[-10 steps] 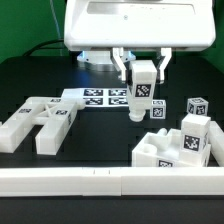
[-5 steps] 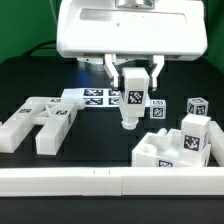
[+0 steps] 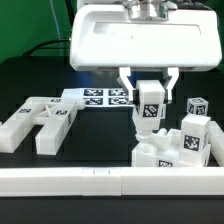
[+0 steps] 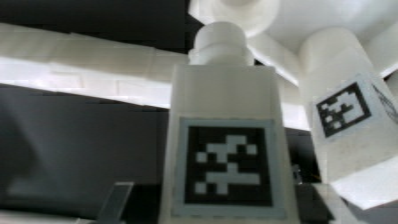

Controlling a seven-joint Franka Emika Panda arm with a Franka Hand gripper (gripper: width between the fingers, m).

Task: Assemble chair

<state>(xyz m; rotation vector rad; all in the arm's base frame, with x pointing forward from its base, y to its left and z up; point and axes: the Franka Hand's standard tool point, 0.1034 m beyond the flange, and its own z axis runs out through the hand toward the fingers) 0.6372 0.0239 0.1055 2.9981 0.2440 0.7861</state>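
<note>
My gripper [image 3: 150,98] is shut on a white chair leg [image 3: 150,108] with a black-and-white tag and holds it upright above the table. The leg hangs just above the white blocky seat piece [image 3: 165,152] at the exterior view's right. In the wrist view the held leg [image 4: 222,120] fills the middle, its round peg pointing away, with a gripper finger [image 4: 128,200] at each side. Another tagged white part [image 4: 356,110] stands close beside it. One more white chair piece lies at the exterior view's left.
The marker board [image 3: 100,97] lies flat at the back middle. A small tagged white part [image 3: 197,105] stands at the right. A long white border rail [image 3: 100,180] runs along the front edge. The arm's large white housing [image 3: 150,35] hangs over the scene.
The gripper has moved slightly down and toward the exterior view's right with the leg, to just above the seat piece.
</note>
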